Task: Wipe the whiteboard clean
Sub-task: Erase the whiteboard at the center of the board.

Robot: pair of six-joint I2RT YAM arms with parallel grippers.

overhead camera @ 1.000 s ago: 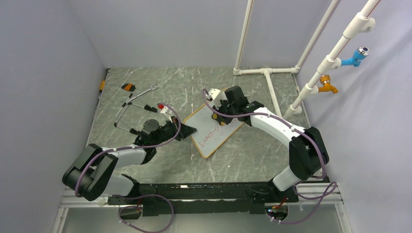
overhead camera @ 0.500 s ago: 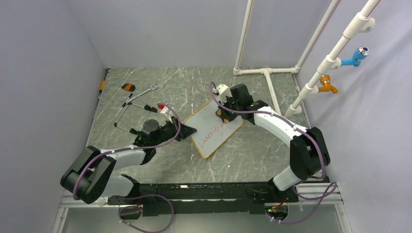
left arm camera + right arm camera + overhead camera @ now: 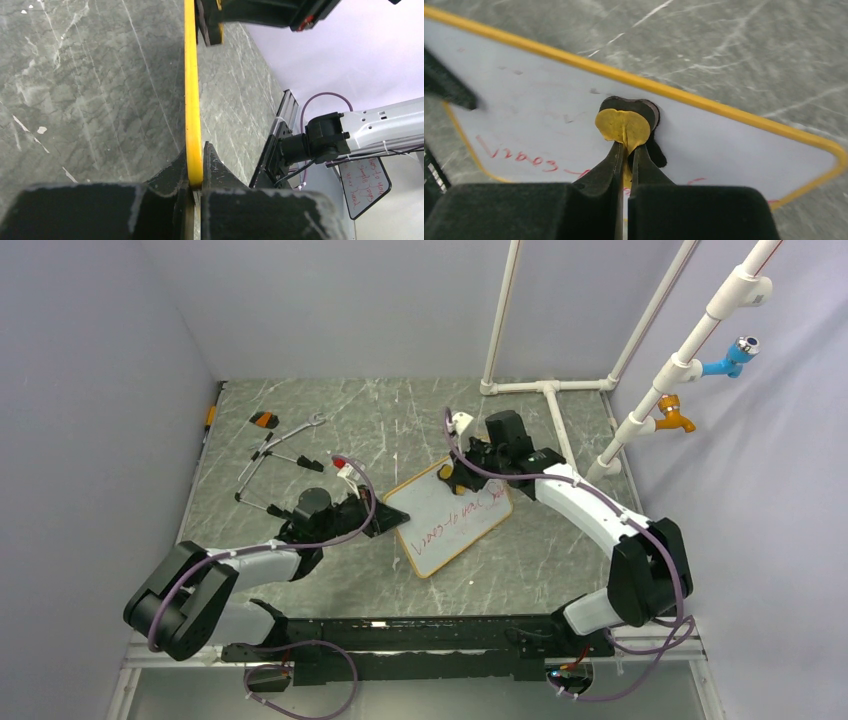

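The whiteboard (image 3: 432, 505) sits diagonally at the centre of the top view, with red writing along its lower half. At its left corner the left gripper (image 3: 388, 517) is clamped on the yellow frame. At the board's upper right, the right gripper (image 3: 626, 152) pinches a yellow disc (image 3: 623, 125) with a black pad beneath, seemingly an eraser, resting against the white surface.
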